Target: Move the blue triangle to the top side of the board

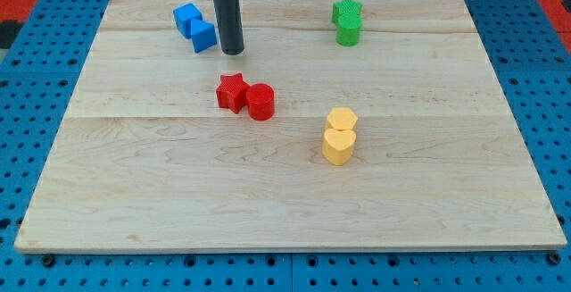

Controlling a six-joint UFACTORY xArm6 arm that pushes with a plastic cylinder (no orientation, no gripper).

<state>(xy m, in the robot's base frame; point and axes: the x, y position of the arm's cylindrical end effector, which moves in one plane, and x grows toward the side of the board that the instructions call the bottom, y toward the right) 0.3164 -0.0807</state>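
Two blue blocks sit touching near the board's top left: one blue block (pixel 186 18) at the upper left and the other (pixel 204 37) just below and right of it. The lower one is the triangle. My tip (pixel 232 53) rests on the board right next to the lower blue block, on its right side, a small gap between them.
A red star (pixel 231 92) and a red cylinder (pixel 260 102) touch at mid-board. Two green blocks (pixel 347 22) stand at the top right. Two yellow blocks (pixel 339 136) stand right of centre. The wooden board (pixel 134 194) lies on a blue pegboard.
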